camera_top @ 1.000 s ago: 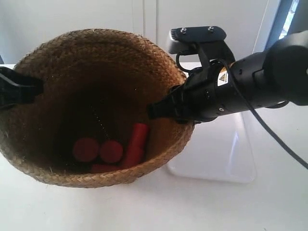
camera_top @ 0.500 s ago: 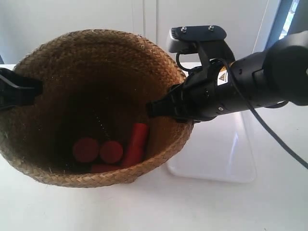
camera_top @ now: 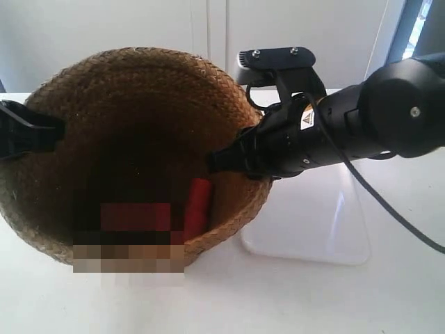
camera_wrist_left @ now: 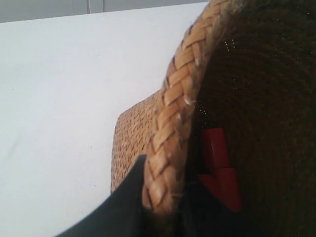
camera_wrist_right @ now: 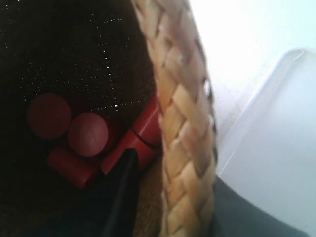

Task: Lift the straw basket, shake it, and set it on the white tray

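Note:
The straw basket (camera_top: 139, 97) is held between both arms, its dark mouth tipped toward the exterior camera. Several red cylinders (camera_top: 199, 202) lie inside it. My right gripper (camera_top: 233, 158) is shut on the rim beside the tray; in the right wrist view the braided rim (camera_wrist_right: 182, 123) sits between that gripper's (camera_wrist_right: 175, 173) black fingers. My left gripper (camera_top: 49, 130) is shut on the opposite rim, and the left wrist view shows the rim (camera_wrist_left: 173, 113) pinched in the gripper (camera_wrist_left: 165, 177). The white tray (camera_top: 313, 216) lies on the table just right of the basket. The basket's base is hidden.
The table is white (camera_top: 313, 299), with a white wall and cupboard doors (camera_top: 208, 28) behind it. The right arm's black body and cable (camera_top: 361, 132) hang over the tray's far end. In the right wrist view, the tray's rim (camera_wrist_right: 276, 148) lies close to the basket wall.
The basket has sunk slightly and shifted, with the right arm moving down and toward the exterior view's left. The red cylinders inside have shifted a little.

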Robot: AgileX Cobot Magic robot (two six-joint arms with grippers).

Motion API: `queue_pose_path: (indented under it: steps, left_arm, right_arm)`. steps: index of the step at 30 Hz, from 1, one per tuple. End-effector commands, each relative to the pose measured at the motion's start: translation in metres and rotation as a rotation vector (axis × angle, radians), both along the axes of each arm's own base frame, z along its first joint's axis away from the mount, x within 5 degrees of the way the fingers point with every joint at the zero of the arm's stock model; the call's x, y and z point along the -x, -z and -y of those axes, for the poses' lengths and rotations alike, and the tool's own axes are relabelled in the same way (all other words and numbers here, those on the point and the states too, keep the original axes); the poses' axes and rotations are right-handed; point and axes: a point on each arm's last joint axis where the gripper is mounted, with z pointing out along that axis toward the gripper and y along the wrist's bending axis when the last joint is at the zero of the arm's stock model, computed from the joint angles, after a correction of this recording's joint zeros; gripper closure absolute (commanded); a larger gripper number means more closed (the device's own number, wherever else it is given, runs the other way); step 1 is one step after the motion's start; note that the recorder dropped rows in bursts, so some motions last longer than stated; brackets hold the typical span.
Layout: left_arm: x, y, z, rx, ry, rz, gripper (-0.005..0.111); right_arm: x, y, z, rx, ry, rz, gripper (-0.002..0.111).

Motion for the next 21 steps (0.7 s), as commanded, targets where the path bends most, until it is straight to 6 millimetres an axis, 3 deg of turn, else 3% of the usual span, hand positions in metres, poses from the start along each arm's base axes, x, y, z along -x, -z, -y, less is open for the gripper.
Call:
queue_pose_path:
  steps: [1, 9, 11, 12, 15, 16, 17, 18, 19, 21]
  left_arm:
    - [0.0, 0.0, 0.001, -0.014, 0.019, -0.001, 0.107]
    - [-0.003, -0.005, -0.001, -0.002, -0.019, 0.051, 0.107]
    - [-0.003, -0.01, -0.001, 0.002, -0.014, 0.062, 0.107]
    - [0.002, -0.022, 0.001, 0.007, 0.011, 0.075, 0.107]
    - [0.031, -0.082, 0.002, 0.03, 0.101, 0.19, 0.107]
    - [0.041, -0.096, 0.002, 0.057, 0.12, 0.218, 0.107]
    - [0.036, -0.077, 0.003, 0.005, 0.139, 0.218, 0.107]
    - [0.022, -0.055, 0.004, -0.02, 0.123, 0.164, 0.107]
    - [0.006, -0.029, 0.001, -0.001, 0.069, 0.039, 0.107]
    - [0.008, -0.038, 0.0, 0.068, 0.054, 0.047, 0.107]
  right_arm:
    - [-0.001, 0.006, 0.0, 0.045, -0.022, -0.019, 0.108]
    - [0.001, 0.007, 0.0, 0.049, -0.023, -0.037, 0.108]
    - [0.002, -0.004, 0.0, 0.036, -0.024, -0.03, 0.108]
    - [0.005, -0.017, 0.001, 0.038, -0.036, -0.031, 0.108]
    - [0.029, -0.1, 0.011, 0.0, -0.088, 0.068, 0.108]
    - [0.04, -0.119, 0.016, -0.032, -0.093, 0.128, 0.108]
    - [0.039, -0.102, 0.015, -0.111, -0.048, 0.238, 0.108]
    - [0.029, -0.075, 0.009, -0.12, -0.028, 0.217, 0.108]
    - [0.02, -0.035, 0.006, -0.053, -0.01, 0.035, 0.108]
    - [0.022, -0.039, 0.003, -0.037, -0.039, 0.027, 0.108]
